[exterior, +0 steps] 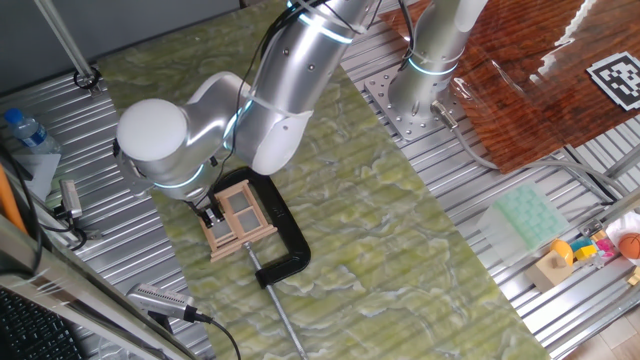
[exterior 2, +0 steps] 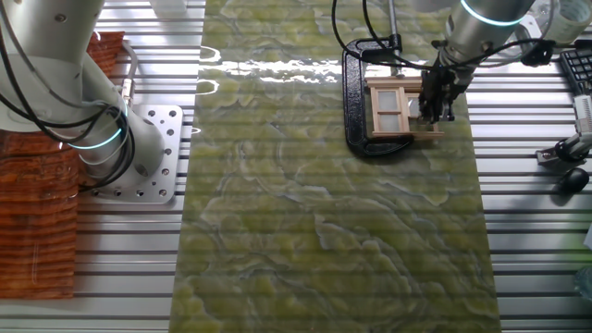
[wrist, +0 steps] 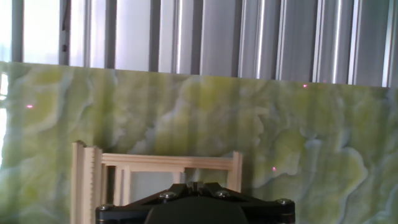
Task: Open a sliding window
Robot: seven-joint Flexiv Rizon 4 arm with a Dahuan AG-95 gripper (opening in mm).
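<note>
Sliding window seen held in black C-clamp on green mat. Gripper lowered onto window's edge — fingers closed. Contact step judged in hand; sideways push along track called for next.

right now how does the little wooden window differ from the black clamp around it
The sliding window is light tan wood, a square frame with panes; the C-clamp is black metal, an open C shape with a long screw rod. The window is smaller and sits inside the clamp's span. The gripper is at the window, not the clamp. Both lie on the green mat.
</note>
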